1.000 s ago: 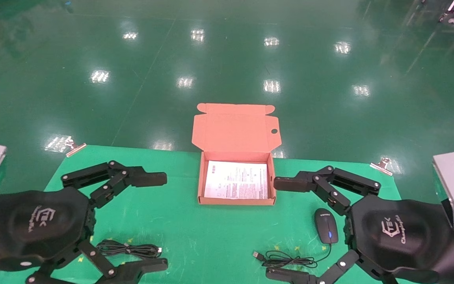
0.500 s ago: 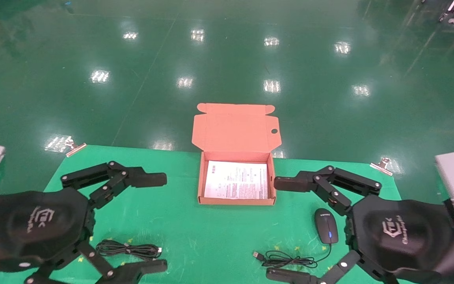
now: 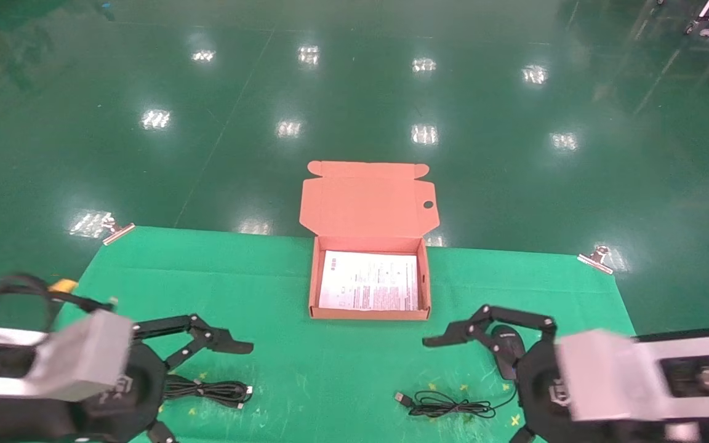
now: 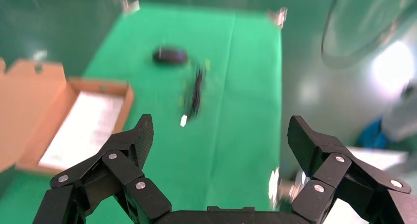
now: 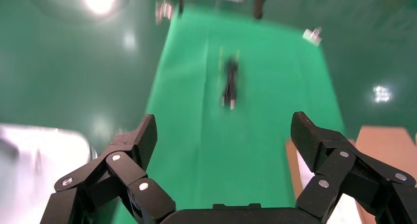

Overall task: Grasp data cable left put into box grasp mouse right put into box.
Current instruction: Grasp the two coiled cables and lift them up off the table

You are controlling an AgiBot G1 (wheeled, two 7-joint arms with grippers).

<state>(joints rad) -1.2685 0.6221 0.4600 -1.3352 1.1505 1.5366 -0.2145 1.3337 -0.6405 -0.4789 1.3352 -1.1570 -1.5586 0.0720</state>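
Left gripper (image 3: 197, 381) hangs high over the near left of the green-covered bench (image 3: 268, 289), fingers spread wide, holding nothing. In its wrist view the left gripper (image 4: 219, 140) shows the same wide spread, with green cloth between the fingers.

The thin black data cable, a long narrow looped bundle with a silver plug end (image 3: 210, 391), lies flat on the bench just beside that gripper, outside the box.

At centre, the small shallow orange-brown cardboard box (image 3: 312, 289) sits at the far edge of the bench, its hinged tabbed lid with a round hole (image 3: 367, 200) standing open at the back. Inside lies only a white printed sheet (image 3: 368, 280), covering the bottom.

The mouse's thin black cord with USB plug (image 3: 447, 405) lies coiled on the bench nearer than the box. The small black oval mouse (image 3: 503, 344) rests on the bench, partly hidden by the right gripper (image 3: 471, 381), which is spread open and empty over it; in its wrist view the right gripper (image 5: 223, 130) is likewise wide open.
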